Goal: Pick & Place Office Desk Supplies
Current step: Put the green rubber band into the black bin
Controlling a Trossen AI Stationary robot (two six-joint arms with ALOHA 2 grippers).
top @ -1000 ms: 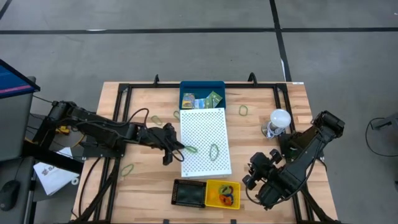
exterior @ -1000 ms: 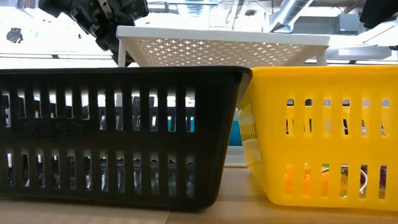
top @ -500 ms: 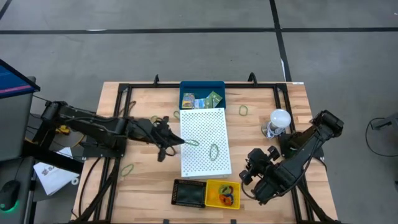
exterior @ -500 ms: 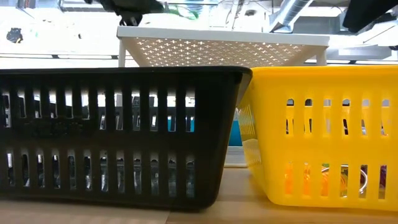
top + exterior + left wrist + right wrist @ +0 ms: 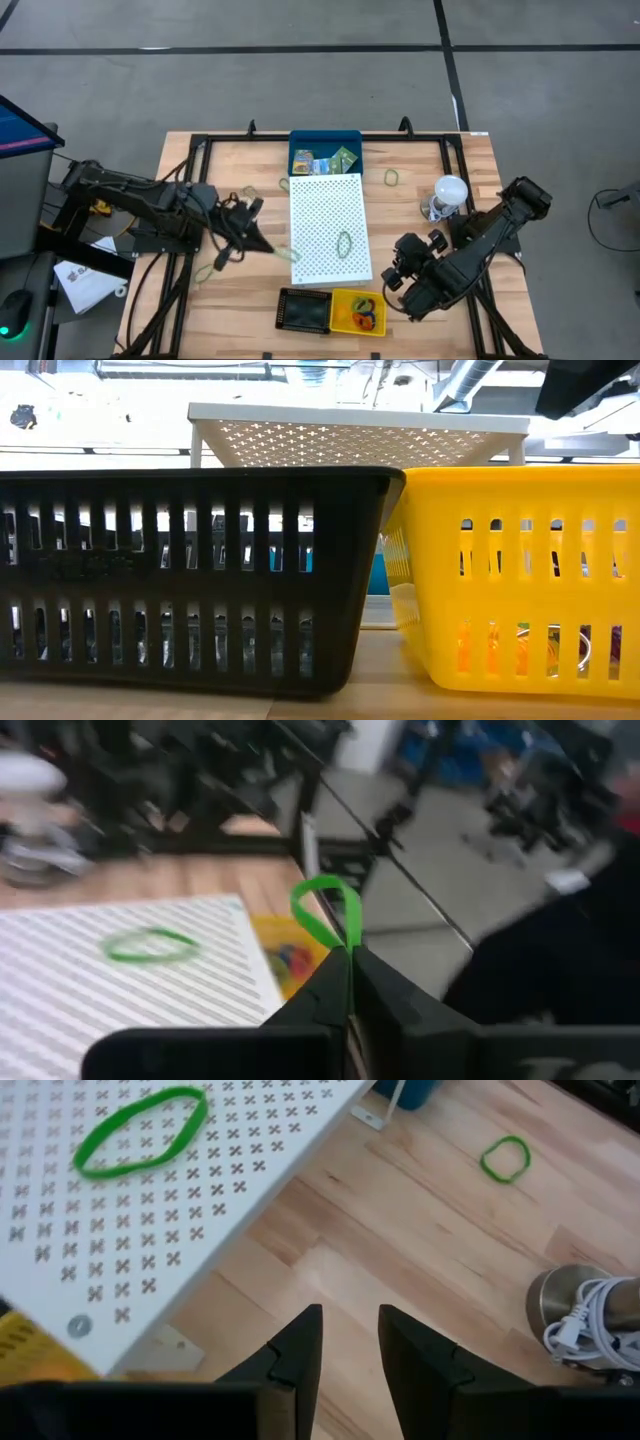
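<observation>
In the high view my left gripper (image 5: pixel 262 243) hovers over bare wood just left of the white perforated board (image 5: pixel 330 215), shut on a green rubber band (image 5: pixel 285 251). A second green band (image 5: pixel 344 242) lies flat on the board. Loose bands lie on the table (image 5: pixel 390 177), (image 5: pixel 250 190), (image 5: pixel 205 272). Printed packets (image 5: pixel 325 160) sit in the blue bin (image 5: pixel 325 140). My right gripper (image 5: pixel 397 283) hangs open near the board's near right corner, touching nothing; its wrist view shows the open fingers (image 5: pixel 348 1342) above wood. My left gripper pinches the green rubber band between its two fingertips at one end of the loop (image 5: pixel 347 946). The rest of the loop (image 5: pixel 325 910) stands out beyond the fingertips. The band is lifted clear of the board and the table.
A black basket (image 5: pixel 303 310) and a yellow basket (image 5: pixel 358 312) holding coloured bands stand at the near edge; both fill the low view (image 5: pixel 190 580), (image 5: pixel 520 580). A white bulb-like lamp (image 5: pixel 450 190) with metal base and cable (image 5: pixel 585 1315) stands right of the board.
My left gripper, shut on the green band, has lifted it off the board's left edge, risen out of the low view, and drawn back toward the table's left and near edge. My right arm has crept slightly toward the far edge.
</observation>
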